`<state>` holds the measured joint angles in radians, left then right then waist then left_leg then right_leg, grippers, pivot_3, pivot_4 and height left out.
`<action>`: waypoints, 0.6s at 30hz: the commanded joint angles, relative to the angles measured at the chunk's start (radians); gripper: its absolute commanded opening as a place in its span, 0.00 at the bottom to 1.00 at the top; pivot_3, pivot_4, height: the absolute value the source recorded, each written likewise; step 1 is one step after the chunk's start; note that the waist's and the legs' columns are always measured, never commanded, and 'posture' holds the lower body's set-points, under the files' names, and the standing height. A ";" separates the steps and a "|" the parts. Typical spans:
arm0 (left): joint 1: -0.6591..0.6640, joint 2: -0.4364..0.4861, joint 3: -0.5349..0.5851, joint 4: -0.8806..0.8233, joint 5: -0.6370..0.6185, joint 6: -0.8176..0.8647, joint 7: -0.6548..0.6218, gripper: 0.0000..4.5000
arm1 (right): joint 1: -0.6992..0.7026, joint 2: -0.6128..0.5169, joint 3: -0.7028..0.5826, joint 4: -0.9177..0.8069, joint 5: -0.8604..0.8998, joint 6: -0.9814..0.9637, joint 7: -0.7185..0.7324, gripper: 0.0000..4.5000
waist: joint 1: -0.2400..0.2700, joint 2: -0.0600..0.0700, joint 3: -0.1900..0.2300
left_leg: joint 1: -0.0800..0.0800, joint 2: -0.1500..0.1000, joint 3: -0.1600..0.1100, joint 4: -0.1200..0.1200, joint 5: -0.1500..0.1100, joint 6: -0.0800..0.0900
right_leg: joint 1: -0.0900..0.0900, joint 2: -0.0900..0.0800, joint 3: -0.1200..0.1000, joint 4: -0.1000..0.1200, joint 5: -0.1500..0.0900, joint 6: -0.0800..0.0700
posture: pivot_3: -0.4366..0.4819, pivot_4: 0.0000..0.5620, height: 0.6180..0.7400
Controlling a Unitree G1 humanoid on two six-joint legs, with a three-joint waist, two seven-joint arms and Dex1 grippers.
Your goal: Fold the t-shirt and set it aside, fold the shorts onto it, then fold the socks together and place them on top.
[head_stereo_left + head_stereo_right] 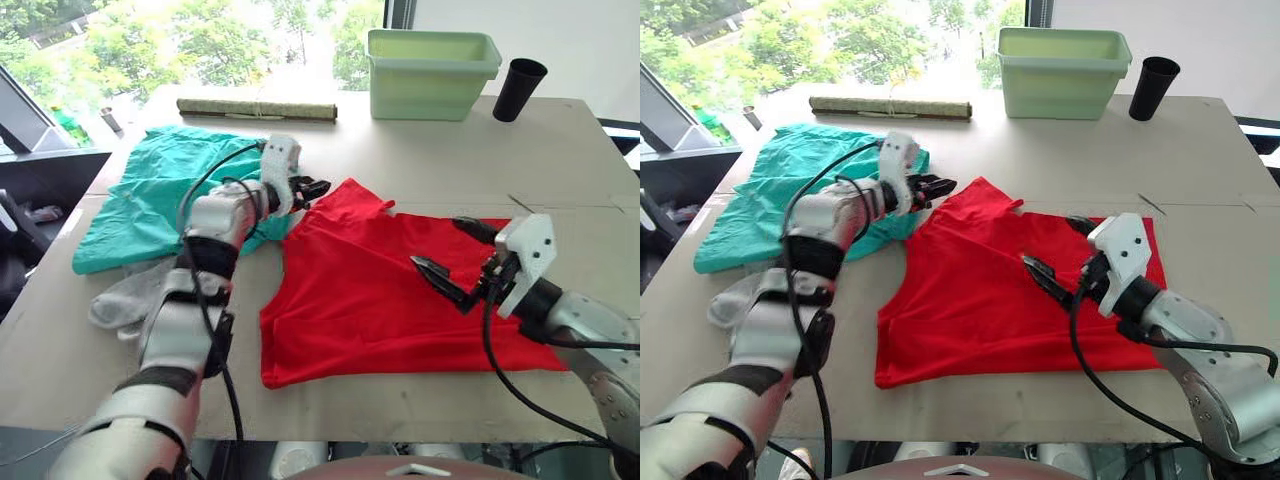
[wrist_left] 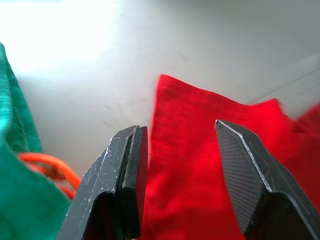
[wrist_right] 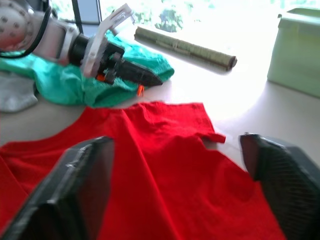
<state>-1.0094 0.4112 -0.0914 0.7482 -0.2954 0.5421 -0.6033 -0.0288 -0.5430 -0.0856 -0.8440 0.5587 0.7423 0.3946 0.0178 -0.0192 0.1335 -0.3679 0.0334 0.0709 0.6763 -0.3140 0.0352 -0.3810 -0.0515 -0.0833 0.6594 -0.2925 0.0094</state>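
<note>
Right hand [image 1: 462,262] released above red t-shirt [image 1: 370,300], left hand [image 1: 312,188] released beside shorts [image 1: 150,190]

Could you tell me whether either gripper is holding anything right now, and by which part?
Nothing is held. The left gripper is open over a corner of the t-shirt, and the right gripper is open above it.

t-shirt [image 1: 390,290] red, spread flat | shorts [image 1: 160,195] teal, rumpled, beside it | socks [image 1: 130,298] grey, near shorts
</note>
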 commanded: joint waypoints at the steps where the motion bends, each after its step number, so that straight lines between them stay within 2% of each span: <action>1: -0.081 -0.048 -0.043 0.158 0.109 -0.124 -0.013 0.53 | 0.052 -0.052 -0.051 -0.093 0.000 0.012 -0.002 0.98 | -0.001 0.000 0.000 | 0.000 -0.001 0.000 0.000 0.000 0.000 | 0.000 -0.001 0.000 0.000 -0.001 0.001 | 0.48 0.27 1.00; 7: -0.172 -0.108 -0.095 0.371 0.235 -0.231 -0.095 0.53 | 0.029 -0.087 -0.143 -0.155 0.050 0.070 -0.046 0.98 | -0.004 -0.001 0.001 | 0.002 -0.001 0.000 0.001 0.000 0.000 | 0.000 -0.001 0.001 0.003 -0.001 0.002 | 0.48 0.27 1.00; 10: -0.200 -0.109 -0.112 0.455 0.293 -0.265 -0.117 0.37 | 0.040 -0.101 -0.145 -0.179 0.041 0.093 -0.067 1.00 | -0.004 -0.001 0.001 | 0.001 -0.001 -0.001 0.001 0.000 0.000 | 0.000 -0.001 0.001 0.003 -0.001 0.002 | 0.48 0.27 1.00; 11: -0.204 -0.104 -0.112 0.472 0.305 -0.272 -0.131 0.25 | 0.045 -0.098 -0.145 -0.190 0.048 0.101 -0.079 1.00 | -0.004 -0.001 0.001 | 0.002 -0.001 -0.001 0.001 0.000 0.000 | 0.000 -0.001 0.001 0.003 -0.001 0.002 | 0.48 0.27 1.00; 12: -0.206 -0.095 -0.109 0.487 0.318 -0.292 -0.131 0.19 | 0.056 -0.101 -0.136 -0.198 0.049 0.100 -0.091 1.00 | -0.004 -0.001 0.001 | 0.002 -0.001 0.000 0.001 0.000 0.000 | 0.000 -0.001 0.001 0.003 -0.001 0.002 | 0.48 0.27 1.00; 14: -0.213 -0.074 -0.071 0.510 0.310 -0.316 -0.137 0.01 | 0.072 -0.105 -0.096 -0.203 0.035 0.096 -0.120 1.00 | -0.006 -0.001 0.001 | 0.001 -0.001 0.000 0.001 0.000 0.000 | 0.000 -0.001 0.001 0.003 -0.001 0.002 | 0.48 0.27 1.00; 18: -0.242 -0.021 0.059 0.503 0.213 -0.265 -0.253 0.00 | 0.095 -0.104 -0.103 -0.203 0.043 0.090 -0.128 1.00 | -0.006 -0.001 0.001 | 0.001 0.001 0.000 0.001 0.000 0.000 | 0.000 -0.003 0.001 0.003 -0.001 0.002 | 0.48 0.27 1.00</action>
<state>-1.2073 0.3548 -0.0841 1.2712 -0.0385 0.2583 -0.7995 0.0646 -0.6414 -0.1647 -1.0064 0.5945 0.8475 0.2739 0.0117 -0.0207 0.1346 -0.3677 0.0346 0.0704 0.6784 -0.3140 0.0353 -0.3817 -0.0545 -0.0828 0.6625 -0.2935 0.0110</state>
